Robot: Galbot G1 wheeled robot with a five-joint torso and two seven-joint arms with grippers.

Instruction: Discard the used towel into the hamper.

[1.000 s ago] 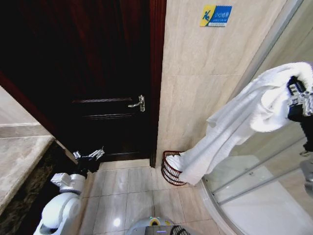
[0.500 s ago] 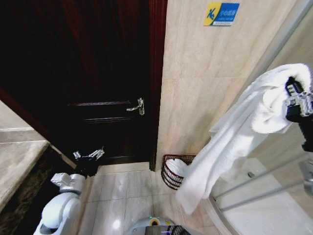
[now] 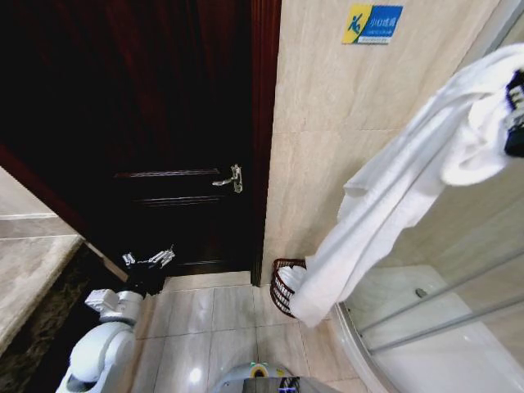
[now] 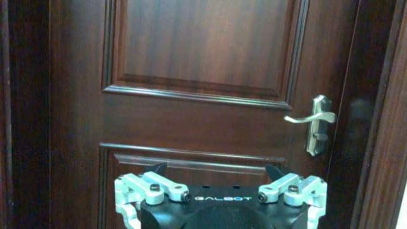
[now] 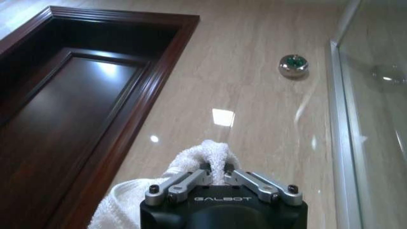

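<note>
Dark wooden door (image 3: 147, 147), filling the upper left of the head view, with a metal lever handle (image 3: 231, 178) near its right edge. Tiled wall (image 3: 327, 123) at upper centre, carrying a blue and yellow sign (image 3: 372, 24) whose writing is too small to be read. White towel (image 3: 393, 188), draped in a long diagonal from the upper right of the frame down to lower centre; its long axis is thus inclined, not plumb. Hamper (image 3: 282, 288), standing on the floor at lower centre against the wall; the towel's lower end is seen at or just over its rim. Right end effector (image 5: 216, 179), raised at the upper right edge of the head view, closed tightly on the towel's upper end; the hamper is judged to lie well below it and toward frame left. Left end effector (image 4: 221, 193), parked low at lower left before the door, fingers spread and empty. "GALBOT" is printed on both end effectors.
</note>
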